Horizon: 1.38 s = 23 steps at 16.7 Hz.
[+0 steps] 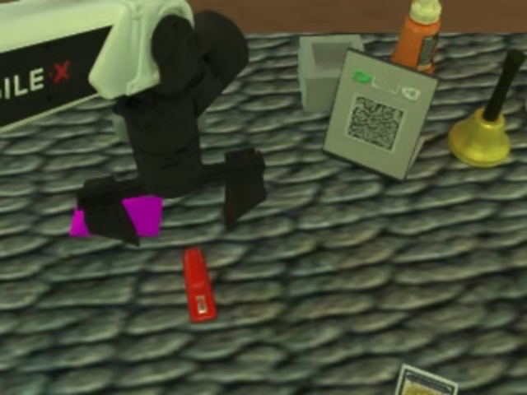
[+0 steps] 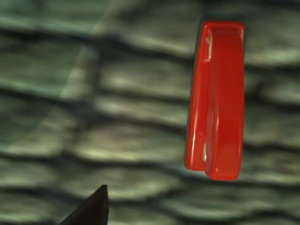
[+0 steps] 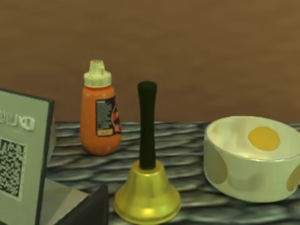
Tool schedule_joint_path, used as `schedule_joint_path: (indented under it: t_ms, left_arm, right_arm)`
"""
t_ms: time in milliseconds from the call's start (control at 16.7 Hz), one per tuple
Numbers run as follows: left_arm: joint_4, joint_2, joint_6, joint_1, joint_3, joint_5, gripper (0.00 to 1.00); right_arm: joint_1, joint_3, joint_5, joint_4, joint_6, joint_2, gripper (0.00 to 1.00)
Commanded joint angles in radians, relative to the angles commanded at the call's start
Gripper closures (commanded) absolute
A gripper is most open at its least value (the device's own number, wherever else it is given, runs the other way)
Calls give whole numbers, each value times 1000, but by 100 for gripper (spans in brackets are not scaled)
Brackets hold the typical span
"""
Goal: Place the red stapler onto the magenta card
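Step in hand, by my reading: approach to the pick. Nothing lifted yet.

Red stapler (image 1: 198,285) lies flat on the grey woven table (image 1: 346,271), long axis running near-to-far in the top view, left of centre. Nothing touches it. In the left wrist view the stapler (image 2: 216,99) sits off to one side of the frame, with only one dark fingertip (image 2: 91,208) showing at the edge.

Left gripper (image 1: 177,210) hovers just beyond the stapler, fingers spread wide and empty. One finger overlaps the magenta card (image 1: 142,216) from above; the other hangs to the right of it. Card is flat on the table, near the stapler but apart from it, partly hidden by the arm.

Next move, as I judge it: shift the gripper nearer until it straddles the stapler, descend, then close across its narrow width. The carry to the card looks short.

Farther off, on the right: grey QR card (image 1: 375,115), gold bell (image 1: 481,136), orange bottle (image 1: 417,37). Right arm not in the top view; its wrist camera faces bell, bottle and a white bowl (image 3: 255,159), so it appears parked.
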Motion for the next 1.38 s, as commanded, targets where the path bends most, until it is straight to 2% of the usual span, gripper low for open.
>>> schedule_joint_path:
  t_ms: [180,660,960,1380]
  left_arm:
    - [38,13,2,-1,-30,0,0]
    - [352,122,5,-1,-231,1,0]
    - [368,128,5,-1,-243,1,0]
    - [368,128,5,-1,-243,1,53]
  right_arm:
    - [0,0,0,0,0,0,0]
    - [0,0,0,0,0,0,0]
    - [0,0,0,0,0,0,0]
    - [0,0,0,0,0,0,0]
